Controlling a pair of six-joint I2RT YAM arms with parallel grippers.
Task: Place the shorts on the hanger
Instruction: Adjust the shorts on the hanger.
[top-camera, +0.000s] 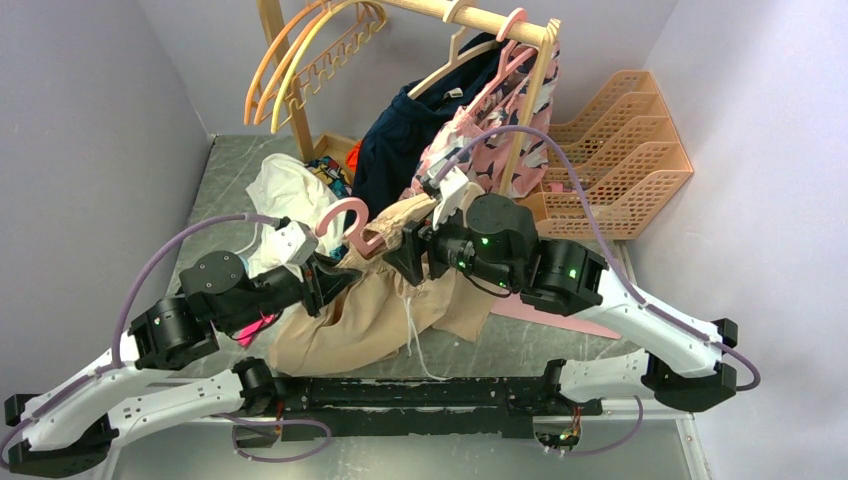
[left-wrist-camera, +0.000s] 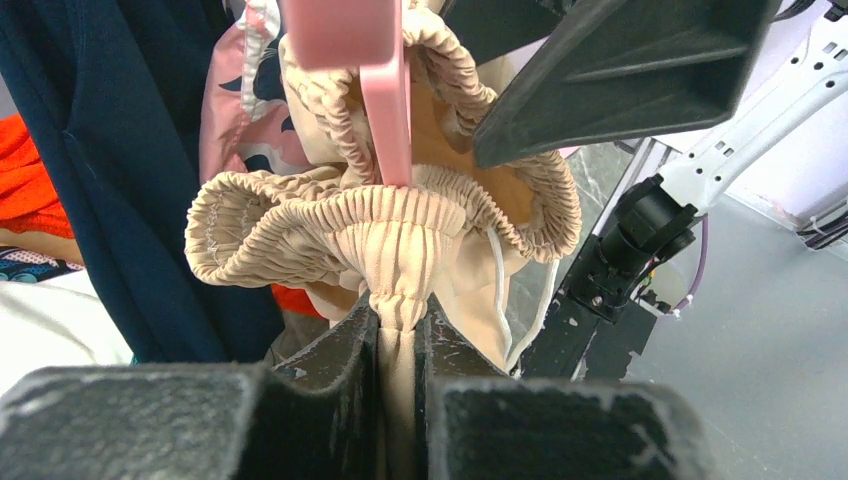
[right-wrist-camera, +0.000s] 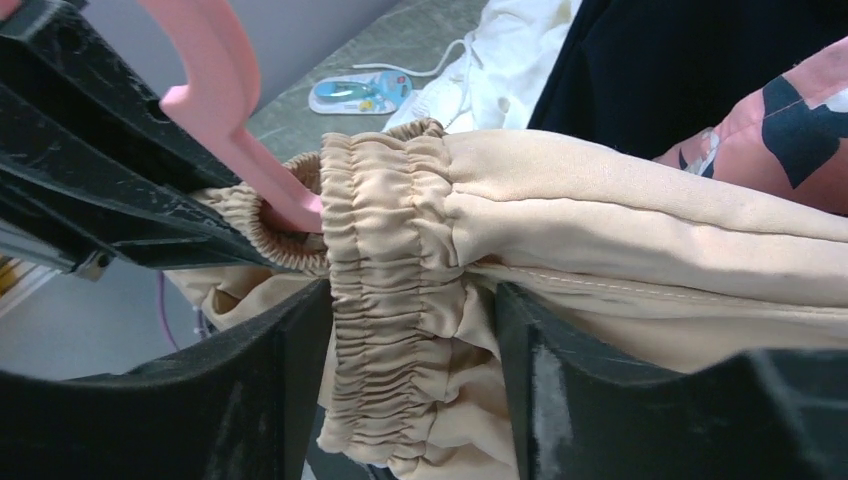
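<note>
The shorts (top-camera: 370, 312) hang bunched between the two arms above the table (top-camera: 228, 165), legs trailing onto it and the white drawstring (top-camera: 412, 325) dangling. The pink hanger (top-camera: 345, 215) runs into the gathered waistband, its hook standing up above the fabric.

The left gripper (left-wrist-camera: 400, 335) is nearly closed, pinching a thin fold of waistband. The right gripper (right-wrist-camera: 410, 330) stands wide, closing around the edge of the waistband but not yet gripping it.

Behind, a navy garment (top-camera: 400, 140) and a patterned garment (top-camera: 480, 130) hang on a wooden rack (top-camera: 480, 15).
</note>
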